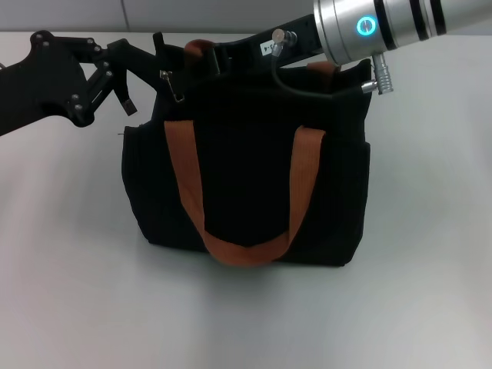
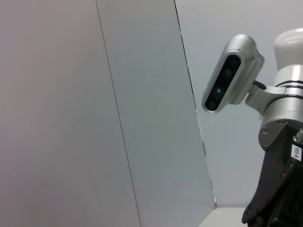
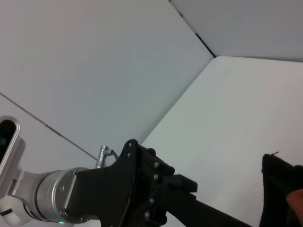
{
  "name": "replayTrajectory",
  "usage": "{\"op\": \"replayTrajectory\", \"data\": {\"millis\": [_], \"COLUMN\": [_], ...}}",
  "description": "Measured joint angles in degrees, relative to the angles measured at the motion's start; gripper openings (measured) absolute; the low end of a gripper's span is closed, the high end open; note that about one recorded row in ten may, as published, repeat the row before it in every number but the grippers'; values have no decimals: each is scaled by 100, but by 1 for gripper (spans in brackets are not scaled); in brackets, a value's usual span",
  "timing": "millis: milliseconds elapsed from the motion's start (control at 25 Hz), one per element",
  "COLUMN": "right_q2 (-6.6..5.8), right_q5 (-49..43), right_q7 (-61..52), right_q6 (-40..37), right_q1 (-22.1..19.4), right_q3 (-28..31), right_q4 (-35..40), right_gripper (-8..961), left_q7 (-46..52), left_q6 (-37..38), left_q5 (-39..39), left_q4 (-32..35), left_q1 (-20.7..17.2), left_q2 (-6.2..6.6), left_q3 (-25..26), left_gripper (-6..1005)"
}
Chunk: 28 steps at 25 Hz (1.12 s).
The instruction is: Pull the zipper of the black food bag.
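Note:
The black food bag [image 1: 254,192] stands upright in the middle of the white table, with rust-orange strap handles [image 1: 244,247]. The silver zipper pull [image 1: 172,84] hangs at the bag's top left corner. My left gripper [image 1: 142,75] is nearly closed beside that corner: its fingers pinch the black fabric at the bag's top edge. My right gripper [image 1: 211,54] reaches from the right over the bag's top to the zipper pull, its tips lost against the black fabric. The right wrist view shows the left gripper [image 3: 142,189] and a corner of the bag [image 3: 279,184].
The white table [image 1: 77,292] spreads all round the bag. A grey panelled wall [image 2: 94,118] stands behind it. The left wrist view shows the right arm's wrist camera [image 2: 229,75].

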State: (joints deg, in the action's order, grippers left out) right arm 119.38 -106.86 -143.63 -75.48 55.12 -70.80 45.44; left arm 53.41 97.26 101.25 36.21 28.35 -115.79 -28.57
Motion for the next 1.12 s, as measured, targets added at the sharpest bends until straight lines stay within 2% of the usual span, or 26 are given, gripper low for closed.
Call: {"op": "replayTrajectory", "data": {"millis": [560, 1120], "right_q2": [-3, 5], "right_q5": [-490, -1230], "right_q7": [-409, -1305], "right_q6": [-113, -455], "right_q1": [-75, -674], "right_q3": [-29, -130], "right_q4": [368, 1629], "right_gripper": [0, 0], "left_q7": [3, -26], "left_q6": [3, -42], "left_q5": [-56, -69], "left_q4": [0, 1], "left_q1": [-33, -31], "left_q2": [4, 4], "left_q3": [3, 62], "left_gripper": [36, 37]}}
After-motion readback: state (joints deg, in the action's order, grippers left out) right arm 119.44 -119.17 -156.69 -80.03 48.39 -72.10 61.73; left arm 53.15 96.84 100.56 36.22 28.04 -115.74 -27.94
